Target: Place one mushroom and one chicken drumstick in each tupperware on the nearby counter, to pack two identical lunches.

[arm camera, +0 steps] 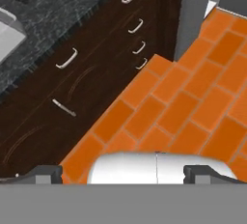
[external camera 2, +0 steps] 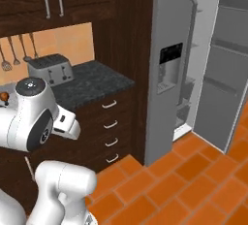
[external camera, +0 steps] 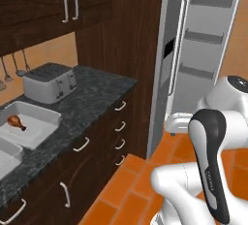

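Standing tall at the right of the left base view, a grey refrigerator (external camera: 164,59) is holding its door (external camera: 206,40) swung open, showing bare door shelves. Dark wooden cabinetry is running from the upper cupboards (external camera: 53,6) down beside it. Orange floor tiles (arm camera: 193,97) are spreading below.

Stretching along the left, the counter (external camera: 92,98) is showing its black-grey marbled top over dark drawer fronts (arm camera: 96,49) with curved silver handles. A silver toaster (external camera: 50,82) is sitting near the back wall, and utensils (external camera 2: 17,49) are hanging on the orange backsplash above it.

Lying on the counter in front of the toaster, a white tupperware (external camera: 29,122) is holding one reddish-brown chicken drumstick (external camera: 16,121). The corner of a second white container (external camera: 7,158) is showing just beside it at the left edge.

Hanging over the floor tiles in the hand view, the end effector (arm camera: 123,172) is keeping its two dark fingertips (arm camera: 46,174) spread wide apart with nothing between them. The counter edge and drawers are sitting ahead of it and to its left, with the tupperware well apart from it.
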